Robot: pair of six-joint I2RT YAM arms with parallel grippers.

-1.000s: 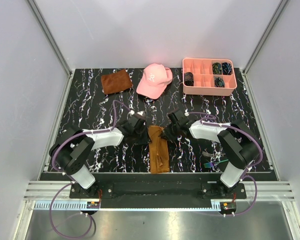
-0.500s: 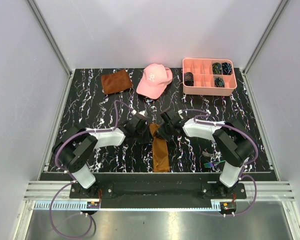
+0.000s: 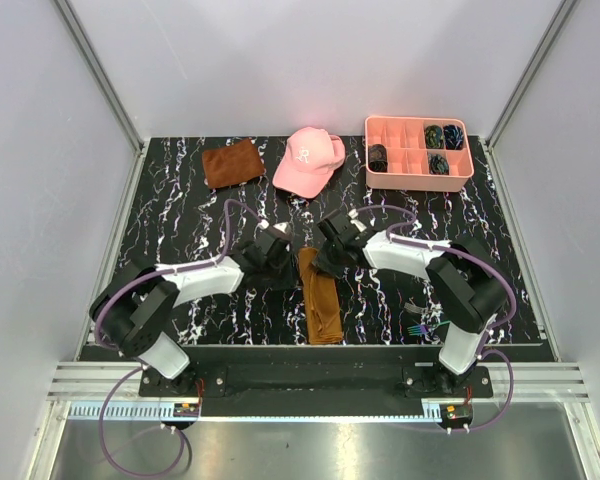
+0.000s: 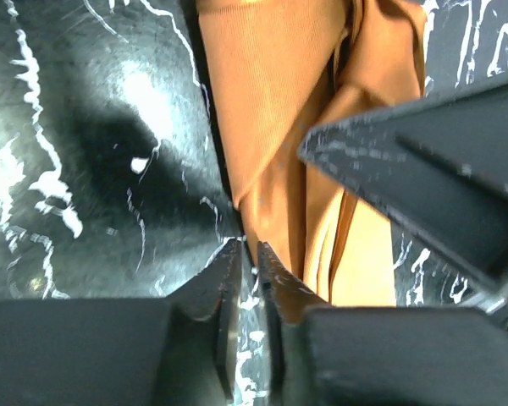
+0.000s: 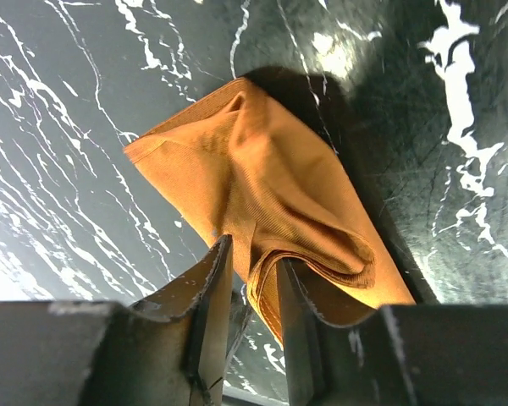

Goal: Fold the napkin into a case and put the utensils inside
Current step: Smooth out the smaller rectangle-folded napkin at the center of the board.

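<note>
Orange-brown cloth, the napkin (image 3: 318,295), lay near the front middle of the black tabletop (image 3: 180,215). It was already folded long and thin, so the case (image 3: 321,312) looked almost made. Its far end was a bit lumpy and loose, so I think it needed a little more smoothing.

The left fingers (image 4: 220,288) sat low at the cloth's left edge. There was only a thin gap between them, and nothing was in it. The right fingers (image 5: 201,296) were a little way apart at the far end of the cloth. A fold of cloth sat right at their gap, but it did not look squeezed.

The utensils (image 3: 420,325) lay on the tabletop by the right arm's base, apart from the napkin. None were inside the cloth, so putting them in was the big job left.

At the back right stood a pink tray (image 3: 418,180) with many small boxes. Some boxes held dark little things that I could not make out. The other boxes looked bare.

A pink cap (image 3: 308,160) and a smaller, darker brown cloth (image 3: 232,162) lay at the back.
</note>
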